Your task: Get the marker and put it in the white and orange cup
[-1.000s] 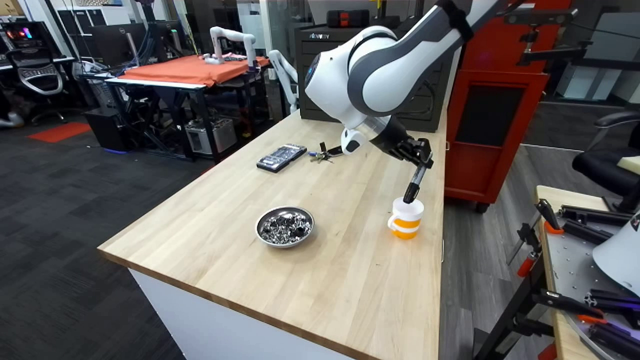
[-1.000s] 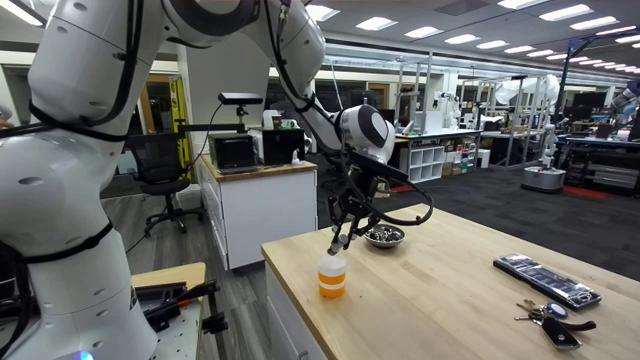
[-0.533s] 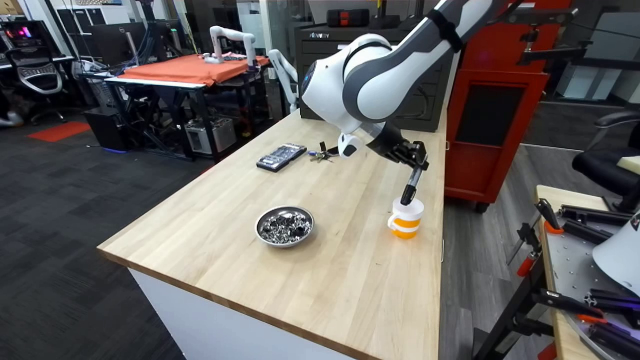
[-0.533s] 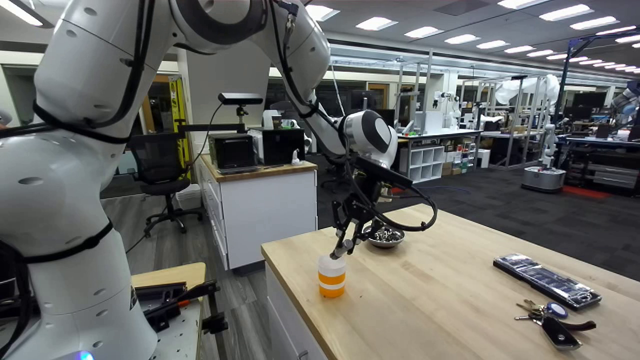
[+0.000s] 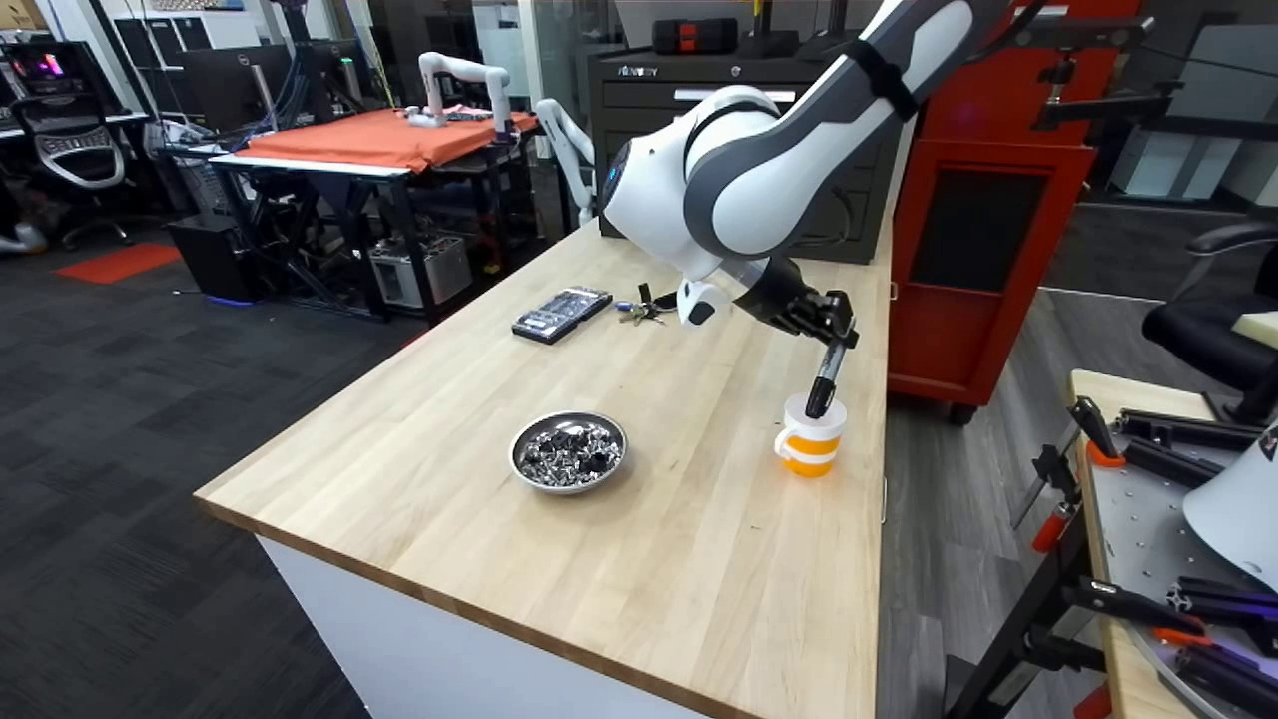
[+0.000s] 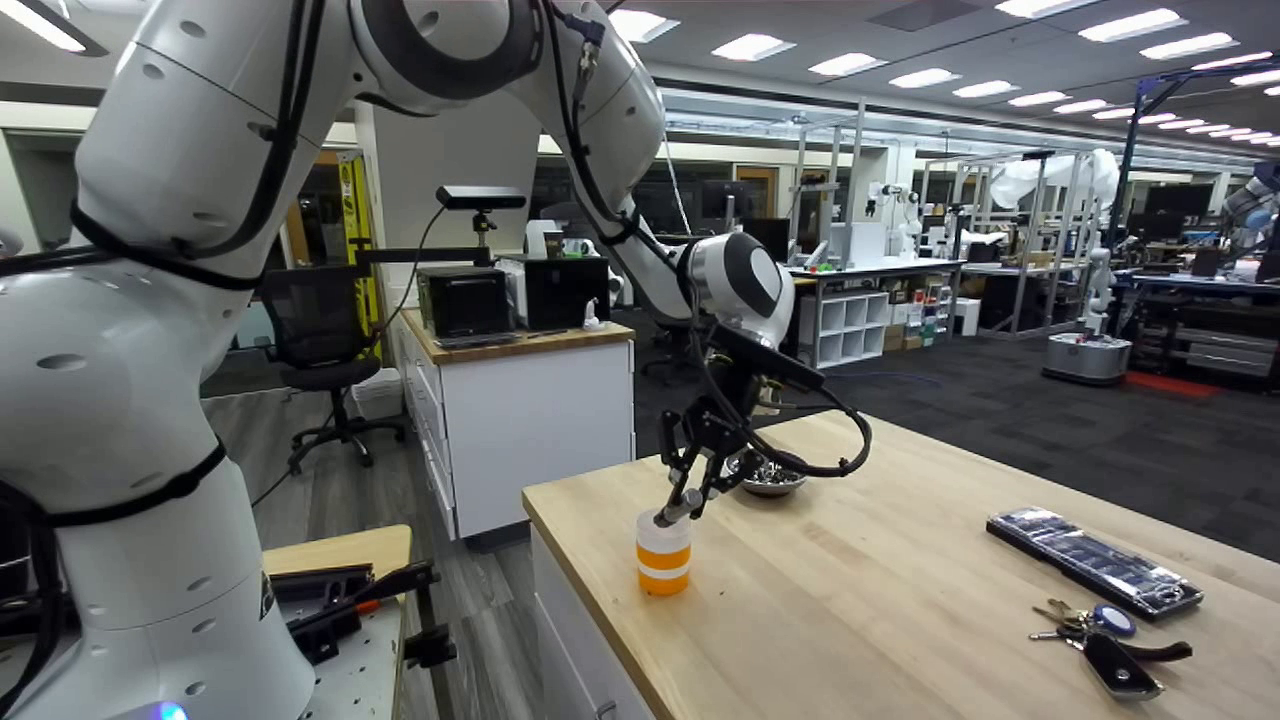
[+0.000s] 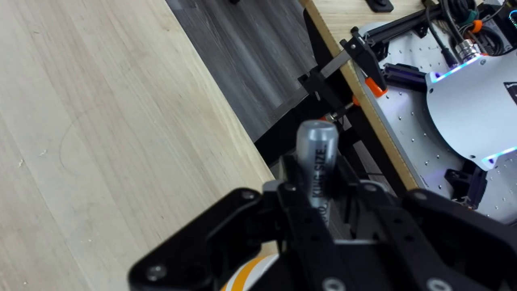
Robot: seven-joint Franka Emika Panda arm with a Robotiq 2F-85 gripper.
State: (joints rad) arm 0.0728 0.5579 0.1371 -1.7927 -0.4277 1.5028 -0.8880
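The marker (image 5: 830,367) has a grey body and a black end. My gripper (image 5: 844,336) is shut on its grey body and holds it tilted, black end down. The white and orange cup (image 5: 811,444) stands upright near the table edge, its handle showing in that exterior view. The marker's black end is at the cup's mouth and seems just inside the rim. In an exterior view the gripper (image 6: 686,500) is right above the cup (image 6: 664,562). In the wrist view the marker (image 7: 318,141) stands between the fingers, and part of the cup (image 7: 247,275) shows below; its mouth is hidden.
A metal bowl (image 5: 568,419) of small metal parts stands on the wooden table (image 5: 639,559). A dark flat case (image 5: 561,315) and keys (image 5: 641,312) lie farther back. A side bench with clamps (image 5: 1148,519) stands across a gap.
The gripper and marker have moved down a little. The marker's black end has dropped from above the rim to the cup's mouth. The cup has not moved.
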